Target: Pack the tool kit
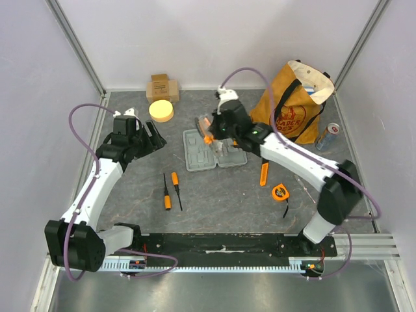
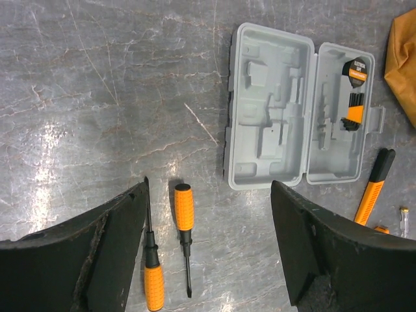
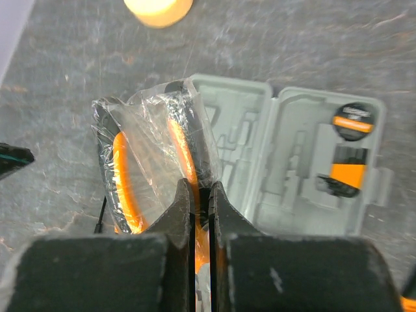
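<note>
Left of frame, the left pincer (image 1: 155, 135) hangs wide open. Below it, two orange-and-black screwdrivers (image 2: 184, 227) lie loose on the surface (image 2: 97, 97). At centre the grey tool case (image 2: 299, 117) lies open; its tape roll (image 2: 355, 70) has a label too small to read. Over the case, the right pincer (image 3: 201, 195) pinches a plastic-wrapped orange-and-black tool (image 3: 156, 162). Upper right, the tote bag (image 1: 292, 107) lettering partly reads "TRADER".

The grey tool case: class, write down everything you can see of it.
The tool case is grey moulded plastic with rounded corners. It lies open flat on the table, its two halves joined by a middle hinge, with a latch tab on one outer edge. One half's shaped slots are empty; the other holds a round black roll and a black-and-orange bit set. The right claw holds a plastic-wrapped tool over it; whether they touch cannot be told.
</note>
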Robot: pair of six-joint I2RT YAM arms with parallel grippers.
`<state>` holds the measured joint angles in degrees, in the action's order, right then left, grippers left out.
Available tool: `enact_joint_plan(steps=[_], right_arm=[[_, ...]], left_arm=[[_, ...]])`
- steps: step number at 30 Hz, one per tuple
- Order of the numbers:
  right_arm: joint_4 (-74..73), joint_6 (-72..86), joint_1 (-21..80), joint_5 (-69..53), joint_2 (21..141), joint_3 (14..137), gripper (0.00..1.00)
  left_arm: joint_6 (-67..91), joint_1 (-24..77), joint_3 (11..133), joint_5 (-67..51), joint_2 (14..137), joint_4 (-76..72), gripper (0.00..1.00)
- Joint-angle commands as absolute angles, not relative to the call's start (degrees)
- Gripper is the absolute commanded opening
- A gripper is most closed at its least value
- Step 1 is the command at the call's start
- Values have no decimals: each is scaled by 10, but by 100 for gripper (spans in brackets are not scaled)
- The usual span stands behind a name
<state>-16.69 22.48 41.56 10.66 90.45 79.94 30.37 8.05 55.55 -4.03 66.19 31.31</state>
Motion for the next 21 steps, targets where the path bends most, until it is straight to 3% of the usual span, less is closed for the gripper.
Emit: enact_joint_plan(steps=[1, 11, 21], right_arm=[[-120, 225, 446, 111, 999, 873, 0], [-157, 320, 464, 158, 1181, 983, 0], [-188, 376, 468, 206, 1257, 1043, 0]], left_arm=[[309, 78, 593, -33, 681, 300, 82], [323, 79, 612, -101, 745, 288, 82], [324, 79, 608, -134, 788, 274, 81]])
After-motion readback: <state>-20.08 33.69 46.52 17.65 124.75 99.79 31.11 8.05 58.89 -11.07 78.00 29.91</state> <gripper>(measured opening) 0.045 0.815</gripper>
